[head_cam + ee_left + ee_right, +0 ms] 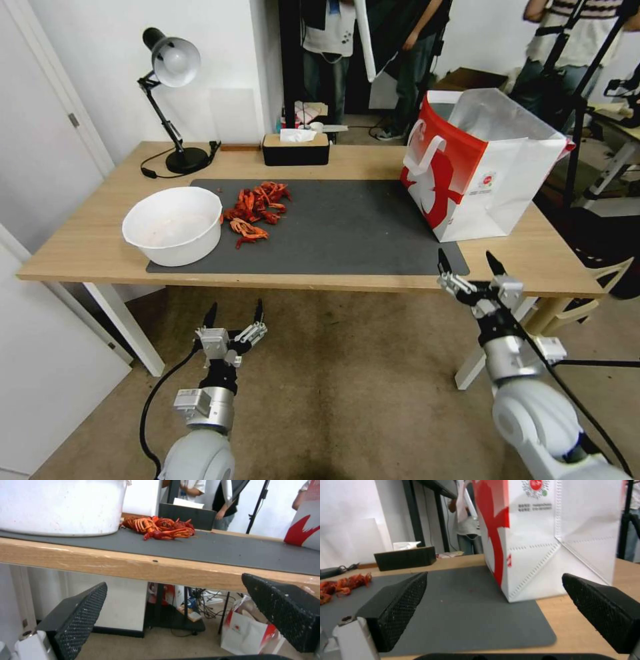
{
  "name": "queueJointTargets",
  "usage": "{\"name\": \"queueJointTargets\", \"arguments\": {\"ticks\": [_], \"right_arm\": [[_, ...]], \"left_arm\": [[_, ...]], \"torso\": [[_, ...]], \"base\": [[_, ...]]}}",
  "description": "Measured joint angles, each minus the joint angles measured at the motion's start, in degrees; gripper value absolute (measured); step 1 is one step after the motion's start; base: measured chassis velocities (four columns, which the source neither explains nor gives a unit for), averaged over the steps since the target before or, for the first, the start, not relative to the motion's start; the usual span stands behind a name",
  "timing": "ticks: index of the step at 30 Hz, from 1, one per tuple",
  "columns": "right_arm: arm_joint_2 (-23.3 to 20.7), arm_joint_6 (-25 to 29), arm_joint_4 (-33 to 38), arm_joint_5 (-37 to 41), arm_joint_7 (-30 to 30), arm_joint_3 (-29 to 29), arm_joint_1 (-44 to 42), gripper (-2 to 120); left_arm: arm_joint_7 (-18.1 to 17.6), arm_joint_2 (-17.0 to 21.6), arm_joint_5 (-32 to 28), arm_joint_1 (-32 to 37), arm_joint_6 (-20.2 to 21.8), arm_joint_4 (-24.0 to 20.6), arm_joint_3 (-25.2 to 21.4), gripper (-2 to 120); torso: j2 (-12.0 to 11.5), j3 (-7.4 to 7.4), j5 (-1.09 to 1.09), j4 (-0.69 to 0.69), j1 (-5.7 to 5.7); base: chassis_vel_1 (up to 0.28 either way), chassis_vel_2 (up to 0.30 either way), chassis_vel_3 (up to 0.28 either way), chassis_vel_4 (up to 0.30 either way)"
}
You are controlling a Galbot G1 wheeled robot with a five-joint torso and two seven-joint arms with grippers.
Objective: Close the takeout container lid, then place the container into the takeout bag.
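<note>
Takeout bag (pixel 480 170) upright on table's (pixel 87 247) right, small red logo, print unreadable, left pincer (pixel 234 315) and right pincer (pixel 469 263) both open.

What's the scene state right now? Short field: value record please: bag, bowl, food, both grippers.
bag: large white paper bag with red panel, upright, open, on the mat's far right corner
bowl: round white bowl at the dark grey mat's left end
food: pile of red crayfish loose on the mat, beside the bowl
clamshell box: none seen on the wooden table
left gripper: open, below the table's front edge
right gripper: open, at the front edge, before the bag
</note>
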Motion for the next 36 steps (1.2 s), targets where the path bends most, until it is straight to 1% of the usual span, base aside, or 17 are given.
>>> {"name": "queueJointTargets", "arguments": {"ticks": [6,16,36], "right_arm": [[1.1,0.7,-0.4,-0.1,0.9,-0.7,-3.1,100],[2.6,2.5,-2.0,-1.3,-1.1,-2.8,-5.2,100],[2.5,2.5,-2.1,-1.3,-1.2,-2.9,-5.0,100]], "left_arm": [[0.9,-0.4,0.0,0.1,-0.7,0.5,-0.2,100],[2.6,-0.5,-0.7,0.5,-1.4,1.2,-0.6,100],[2.7,-0.5,-0.8,0.5,-1.4,1.2,-0.6,100]], "torso": [[0.0,0.0,0.0,-0.01,0.0],[0.0,0.0,0.01,0.0,0.0],[0.0,0.01,0.01,0.0,0.0]], "base": [[0.0,0.0,0.0,0.0],[0.0,0.0,0.0,0.0],[0.0,0.0,0.0,0.0]]}}
